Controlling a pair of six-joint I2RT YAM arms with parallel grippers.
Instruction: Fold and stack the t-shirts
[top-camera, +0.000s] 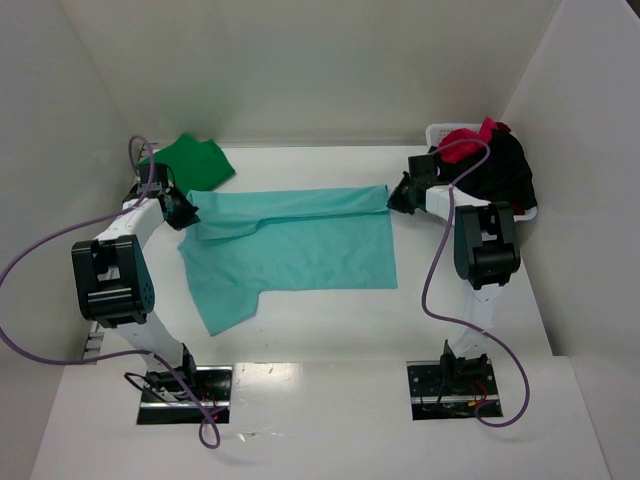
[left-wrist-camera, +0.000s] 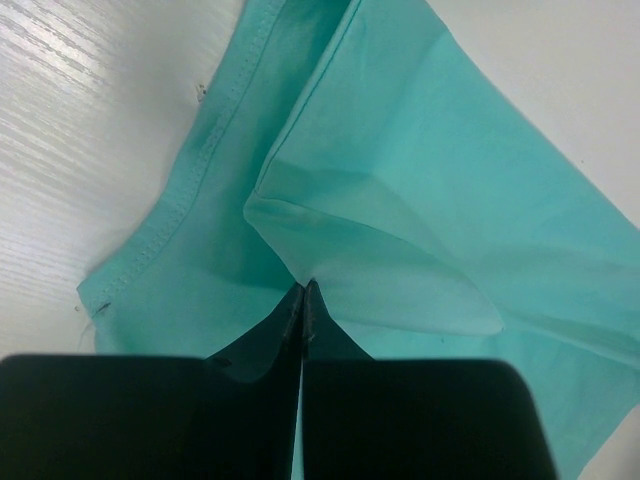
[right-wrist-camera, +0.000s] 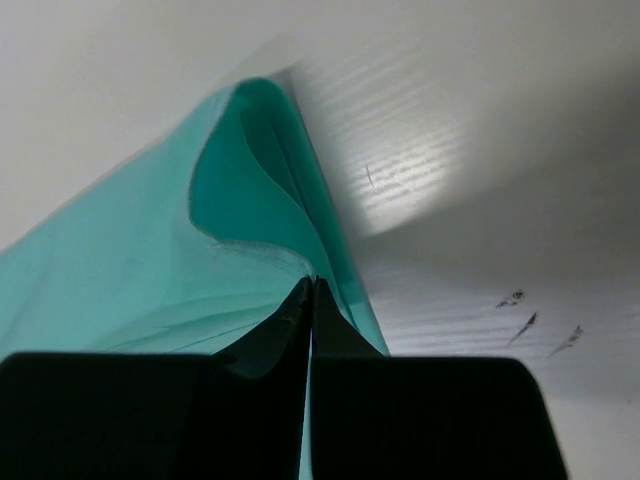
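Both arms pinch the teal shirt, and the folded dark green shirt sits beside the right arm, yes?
No: the dark green shirt sits beside the left arm, per the top external view. The left end effector and right end effector do pinch the teal shirt.

The left arm (top-camera: 112, 280) rises from its base at the near edge, bends at the elbow and reaches forward and inward. The left end effector (top-camera: 186, 212) has its two fingers pressed together, clamping a fold of the teal t-shirt (top-camera: 300, 250). The right arm (top-camera: 485, 245) mirrors this pose, its forearm angled inward to the left. The right end effector (top-camera: 398, 197) likewise pinches the cloth's edge, its fingers closed tight
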